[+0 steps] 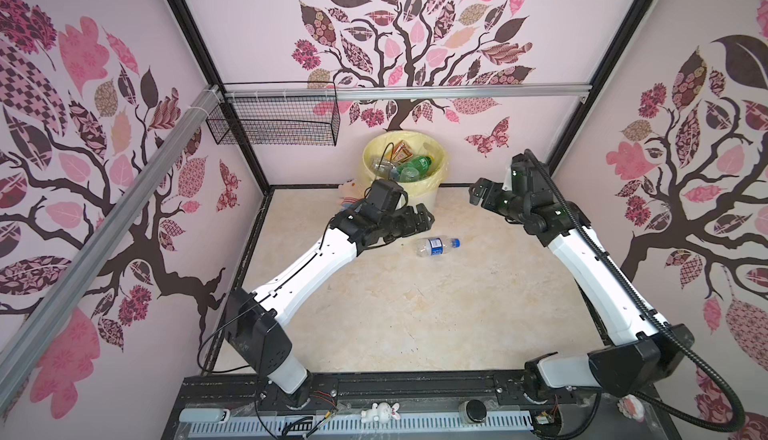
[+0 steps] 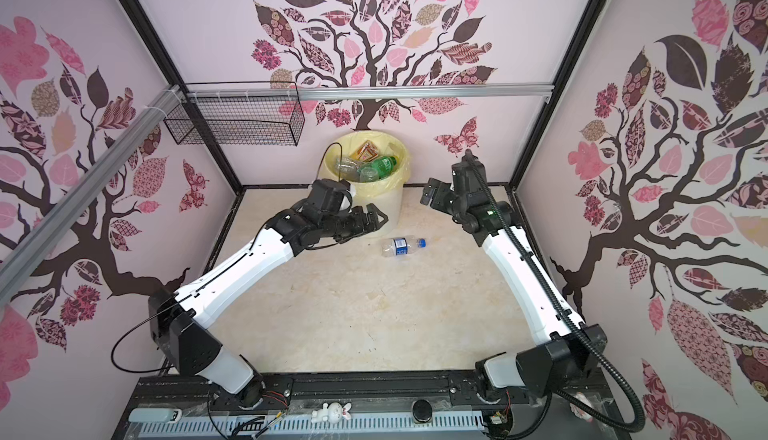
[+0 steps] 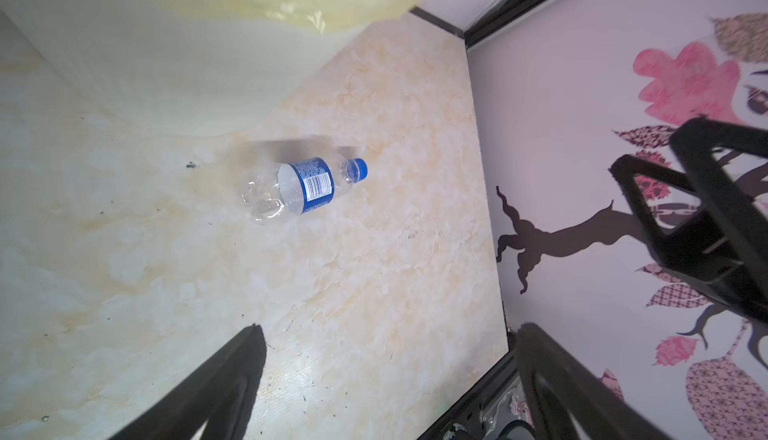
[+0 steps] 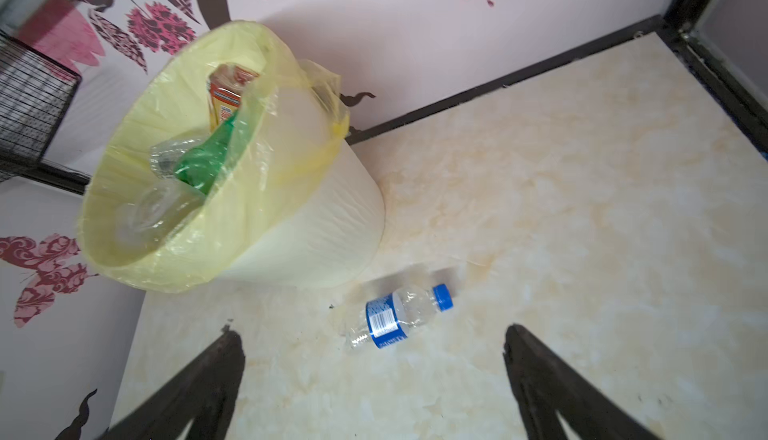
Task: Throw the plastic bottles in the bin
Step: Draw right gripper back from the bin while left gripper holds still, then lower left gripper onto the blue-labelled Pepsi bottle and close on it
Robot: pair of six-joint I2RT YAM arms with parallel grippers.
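My left gripper (image 1: 424,214) has its jaws wide apart with nothing between them. The left wrist view shows its dark fingers (image 3: 228,379) framing bare floor (image 1: 395,313). My right gripper (image 1: 478,193) is spread just as wide and is equally empty, its fingers (image 4: 208,379) standing either side of plain marble.

The left gripper sits close against the bin (image 1: 430,198). From above it overlaps the bin's wall; I think it stands clear of that wall, but the views don't let me be sure. The right gripper hangs off the bin's other flank, apart from it. Between the two grippers the floor is open, and so is the whole stretch back toward the arm bases.

One bottle (image 1: 437,246) lies on its side on the floor, just ahead of and below the left fingertips, near the bin's foot but not touching it. Its long axis runs across from the left gripper toward the right arm. The blue cap (image 1: 455,243) points away from the left gripper and the base points toward it. The right gripper is well apart from the bottle, up beyond the cap end.

Inside the bin's yellow liner (image 1: 434,178) a green bottle (image 1: 419,164) and clear bottles (image 1: 384,165) lie heaped with a red-and-orange pack (image 1: 401,151).
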